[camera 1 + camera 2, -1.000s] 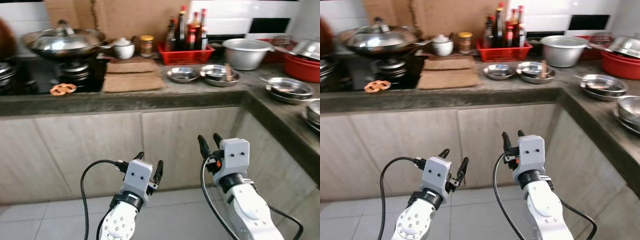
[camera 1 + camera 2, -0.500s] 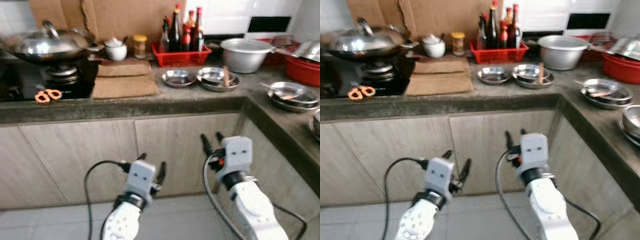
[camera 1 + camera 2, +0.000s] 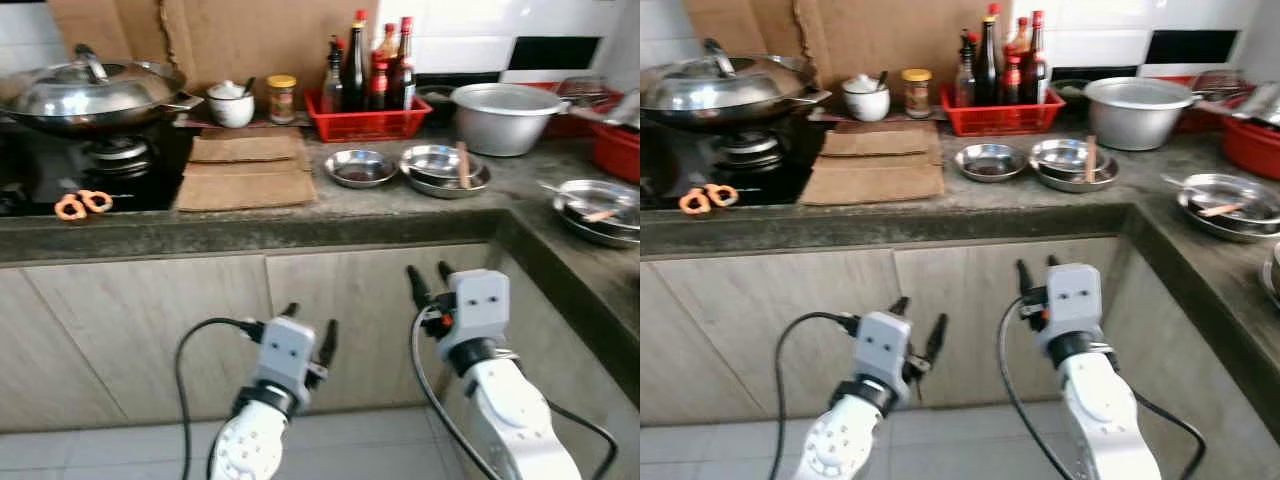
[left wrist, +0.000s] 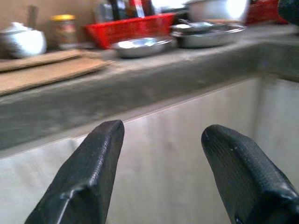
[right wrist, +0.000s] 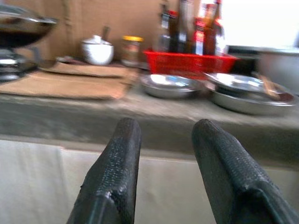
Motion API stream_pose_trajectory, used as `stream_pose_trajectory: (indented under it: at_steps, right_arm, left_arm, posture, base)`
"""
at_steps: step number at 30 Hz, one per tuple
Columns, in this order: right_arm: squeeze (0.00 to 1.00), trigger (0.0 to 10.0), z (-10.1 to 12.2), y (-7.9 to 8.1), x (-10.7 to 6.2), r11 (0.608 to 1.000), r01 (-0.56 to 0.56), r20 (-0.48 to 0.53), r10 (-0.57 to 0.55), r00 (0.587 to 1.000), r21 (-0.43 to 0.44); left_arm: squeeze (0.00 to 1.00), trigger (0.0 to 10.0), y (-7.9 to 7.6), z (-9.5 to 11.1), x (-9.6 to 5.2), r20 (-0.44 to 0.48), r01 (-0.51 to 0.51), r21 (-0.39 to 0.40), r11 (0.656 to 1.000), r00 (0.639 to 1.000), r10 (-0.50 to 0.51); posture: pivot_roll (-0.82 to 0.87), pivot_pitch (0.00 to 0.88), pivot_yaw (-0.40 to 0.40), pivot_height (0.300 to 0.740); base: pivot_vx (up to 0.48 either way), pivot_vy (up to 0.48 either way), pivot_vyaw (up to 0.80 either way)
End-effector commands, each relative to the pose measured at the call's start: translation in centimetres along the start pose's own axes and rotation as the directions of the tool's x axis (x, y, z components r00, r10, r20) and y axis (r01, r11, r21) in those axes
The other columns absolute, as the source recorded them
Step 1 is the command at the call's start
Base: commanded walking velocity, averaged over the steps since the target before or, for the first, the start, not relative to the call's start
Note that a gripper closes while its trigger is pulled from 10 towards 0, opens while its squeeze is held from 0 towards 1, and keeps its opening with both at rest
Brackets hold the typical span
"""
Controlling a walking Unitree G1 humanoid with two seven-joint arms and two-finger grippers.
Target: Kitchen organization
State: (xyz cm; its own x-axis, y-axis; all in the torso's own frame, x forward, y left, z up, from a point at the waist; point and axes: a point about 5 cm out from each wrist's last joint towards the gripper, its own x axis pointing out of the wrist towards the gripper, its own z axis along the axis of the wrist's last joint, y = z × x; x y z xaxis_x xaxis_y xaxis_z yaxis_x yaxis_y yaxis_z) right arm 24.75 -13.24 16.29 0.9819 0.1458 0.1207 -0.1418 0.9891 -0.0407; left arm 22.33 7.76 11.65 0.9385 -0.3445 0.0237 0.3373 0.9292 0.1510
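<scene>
1. Grey stone counter (image 3: 400, 205) running across the kitchen and turning a corner on the robot's right, above pale wood-grain cabinet doors (image 3: 150, 330).
2. Lidded steel wok (image 3: 95, 92) on a black gas stove (image 3: 60, 175) at the far left, with orange-handled scissors (image 3: 82, 204) lying at the stove's front edge.
3. Large steel pot (image 3: 503, 103) at the back right, beside a red crate of sauce bottles (image 3: 367, 100).
4. Sheets of brown cardboard (image 3: 248, 170) lying flat on the counter beside the stove.
5. Nested steel dishes (image 3: 446, 168) with a wooden stick across them, just right of a single small steel dish (image 3: 361, 167); another steel dish (image 3: 600, 198) farther right past the corner.
6. Right gripper (image 3: 431, 282) raised in front of the cabinet doors below the counter edge, fingers parted, holding nothing.
7. Left gripper (image 3: 310, 330) lower, also before the cabinets, fingers (image 4: 88, 182) spread wide and empty.
8. White lidded cup (image 3: 231, 103) and yellow-capped jar (image 3: 281, 98) against the back wall.
</scene>
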Motion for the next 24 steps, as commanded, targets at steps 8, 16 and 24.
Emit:
stream_pose_trajectory:
  at_steps: [8, 16, 24]
  right_arm:
    - [0.00, 10.0, 0.3, 0.6, 0.4, 1.000, -0.026, 0.013, 0.026, 1.000, 0.001]
    - [0.00, 10.0, 0.6, 0.8, 1.3, 0.997, -0.067, 0.016, 0.067, 0.998, -0.029]
    - [0.00, 10.0, 0.9, 1.4, 2.7, 0.983, -0.167, 0.002, 0.168, 0.986, -0.076]
  left_arm:
    - [0.00, 10.0, 0.6, 0.1, 0.0, -0.002, -0.023, 0.017, 1.000, 1.000, 0.023]
    - [0.00, 10.0, 0.6, 0.3, 0.1, 0.008, -0.023, 0.017, 1.000, 1.000, 0.023]
    - [0.00, 10.0, 0.6, 0.3, 0.1, 0.008, -0.024, 0.017, 1.000, 1.000, 0.024]
  posture:
    - [0.19, 0.000, -0.056, 0.740]
    - [0.19, 0.000, -0.059, 0.740]
    - [0.19, 0.000, -0.061, 0.740]
  base:
    - [0.304, 0.000, 0.00]
    - [0.308, 0.000, 0.00]
    - [0.309, 0.000, 0.00]
